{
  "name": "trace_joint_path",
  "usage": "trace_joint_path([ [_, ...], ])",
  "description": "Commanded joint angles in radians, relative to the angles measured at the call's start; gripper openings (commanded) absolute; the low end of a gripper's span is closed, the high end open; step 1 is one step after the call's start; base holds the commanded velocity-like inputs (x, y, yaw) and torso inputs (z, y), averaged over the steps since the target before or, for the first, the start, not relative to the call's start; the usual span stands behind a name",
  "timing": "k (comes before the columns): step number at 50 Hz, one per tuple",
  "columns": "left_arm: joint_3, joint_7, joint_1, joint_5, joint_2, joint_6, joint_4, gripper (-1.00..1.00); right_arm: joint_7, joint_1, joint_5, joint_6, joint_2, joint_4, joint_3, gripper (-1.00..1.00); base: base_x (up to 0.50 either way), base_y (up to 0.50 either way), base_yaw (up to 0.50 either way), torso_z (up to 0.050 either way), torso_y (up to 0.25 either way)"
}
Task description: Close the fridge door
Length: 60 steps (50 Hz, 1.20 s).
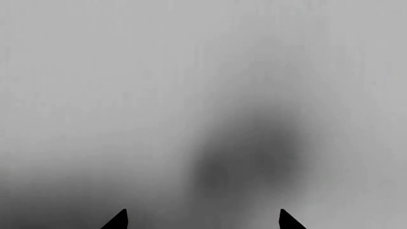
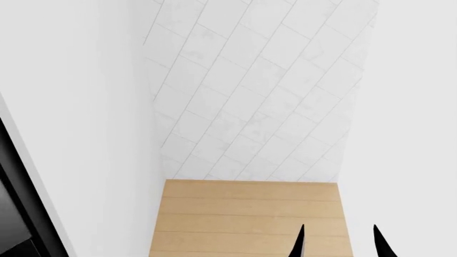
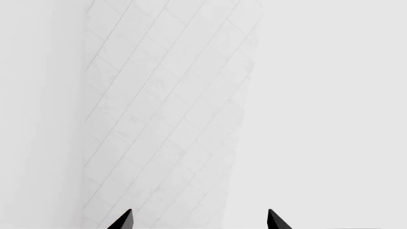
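Note:
A fixed panel [image 2: 78, 134] fills the left of the head view as a tall plain white slab with a glossy black edge [image 2: 18, 201] at the lower left. My right gripper [image 2: 339, 242] shows only its two black fingertips low at the right, apart and holding nothing, over a wooden surface. The right wrist view has the same gripper [image 3: 199, 219] open and facing a tiled wall. My left gripper [image 1: 203, 219] is open close to a plain grey surface with a dark shadow on it; I cannot tell what that surface is. The left gripper is out of the head view.
A white tiled wall [image 2: 264, 91] stands at the back. A light wooden surface [image 2: 236, 214] lies below it. A plain white panel [image 2: 407, 123] rises on the right, leaving a wide gap between it and the panel on the left.

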Motion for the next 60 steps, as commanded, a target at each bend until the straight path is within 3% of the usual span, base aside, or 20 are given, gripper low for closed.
trace_joint_path([
  [1, 0.092, -0.022, -0.164, 0.071, -0.063, -0.046, -0.055, 1.00, 0.006, -0.034, 0.005, -0.022, 0.009, -0.017, 0.009, 1.00, 0.00, 0.00, 0.00, 0.000, 0.000],
  [8, 0.285, -0.005, -0.395, 0.170, -0.088, -0.072, -0.189, 1.00, 0.009, -0.037, -0.002, -0.021, 0.008, -0.024, -0.003, 1.00, 0.00, 0.00, 0.00, 0.000, 0.000],
  [16, 0.505, 0.033, -0.710, 0.320, -0.046, 0.025, -0.500, 1.00, 0.016, -0.067, -0.002, -0.031, 0.013, -0.043, -0.001, 1.00, 0.00, 0.00, 0.00, 0.000, 0.000],
  [21, 0.579, 0.041, -0.860, 0.385, -0.015, 0.056, -0.669, 1.00, 0.026, -0.097, -0.002, -0.046, 0.016, -0.058, 0.009, 1.00, 0.00, 0.00, 0.00, 0.000, 0.000],
  [38, 0.676, 0.085, -1.153, 0.462, 0.065, 0.145, -0.993, 1.00, 0.061, -0.174, -0.008, -0.076, 0.024, -0.098, 0.037, 1.00, 0.00, 0.00, 0.00, 0.000, 0.000],
  [50, 0.743, 0.122, -1.358, 0.487, 0.190, 0.296, -1.315, 1.00, 0.083, -0.174, -0.025, -0.040, 0.024, -0.137, 0.025, 1.00, 0.00, 0.00, 0.00, 0.000, 0.000],
  [60, 0.767, 0.128, -1.379, 0.500, 0.240, 0.299, -1.338, 1.00, 0.083, -0.170, -0.032, -0.039, 0.027, -0.140, 0.014, 1.00, 0.00, 0.00, 0.00, 0.000, 0.000],
])
